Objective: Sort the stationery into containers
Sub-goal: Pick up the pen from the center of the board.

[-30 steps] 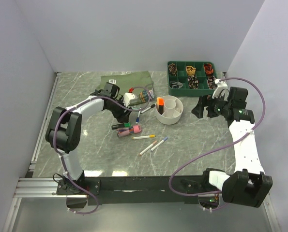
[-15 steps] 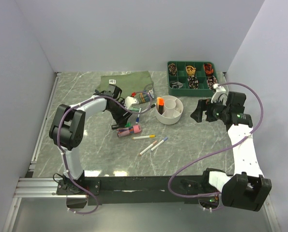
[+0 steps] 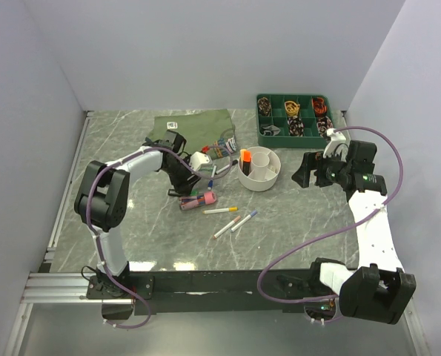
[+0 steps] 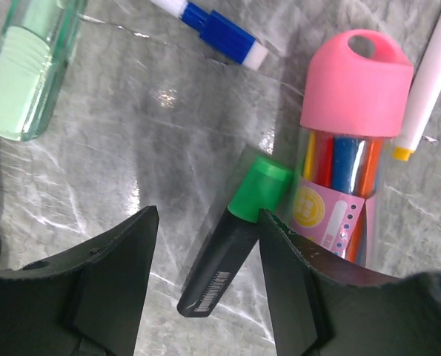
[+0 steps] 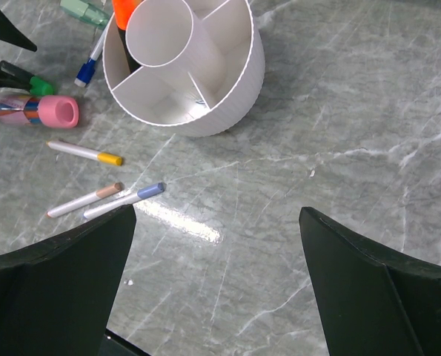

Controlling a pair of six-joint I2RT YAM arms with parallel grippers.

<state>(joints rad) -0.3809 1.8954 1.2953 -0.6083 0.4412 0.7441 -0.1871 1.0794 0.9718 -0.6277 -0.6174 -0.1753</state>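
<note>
- White tub [image 3: 259, 169]: one, mid-surface, one orange highlighter [image 3: 244, 156] inside.
- Thin pens [image 5: 83, 152]: three, loose, near tub.
- Left gripper [image 4: 205, 222]: jaws spread, above green-capped highlighter [image 4: 239, 230].
- Right gripper [image 5: 216, 222]: jaws spread, empty, near tub.
- Surface [image 3: 294, 215]: grey marble; white walls [image 3: 205, 52] around.

Shirt [image 3: 194, 122]: olive, folded, rear ctr of table [image 3: 294, 222]. Tray [image 3: 260, 122]: dark green, multi-compartment w/ small items, rear right.

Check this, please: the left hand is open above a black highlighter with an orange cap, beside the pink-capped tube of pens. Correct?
Not quite: the left wrist view shows a green cap, not orange. The left hand is open above the black highlighter, beside the pink-capped tube of pens.
</note>
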